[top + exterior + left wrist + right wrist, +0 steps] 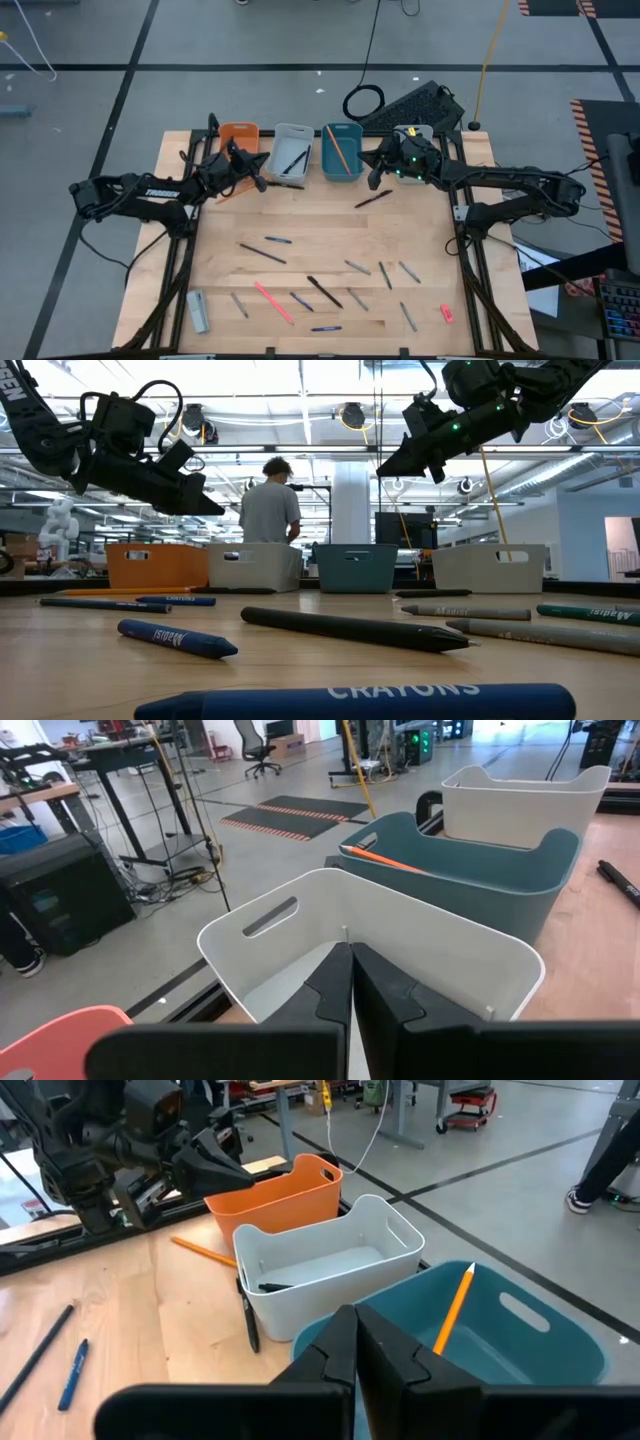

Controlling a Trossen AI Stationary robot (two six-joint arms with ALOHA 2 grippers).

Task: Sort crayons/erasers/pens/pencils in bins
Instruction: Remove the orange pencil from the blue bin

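Observation:
Four bins stand in a row at the table's far edge: orange [240, 133], grey-white [292, 148], teal [342, 152] and a second grey-white [413, 131]. The first grey-white bin holds dark pens [297, 158]; the teal one holds an orange pencil [452, 1312]. My left gripper [264, 183] hangs shut above the table near the orange and first grey-white bins [380, 935]. My right gripper [372, 180] hangs shut just right of the teal bin [500, 1340]. Nothing shows between either gripper's fingers. A pink-red eraser [446, 313] lies near the front right corner.
Several pens, pencils and crayons lie scattered over the table's near half, among them a pink crayon [272, 300] and a long black pen [325, 291]. A black pen [373, 199] lies below the right gripper. A grey block [198, 310] lies front left. A person [270, 500] stands beyond the table.

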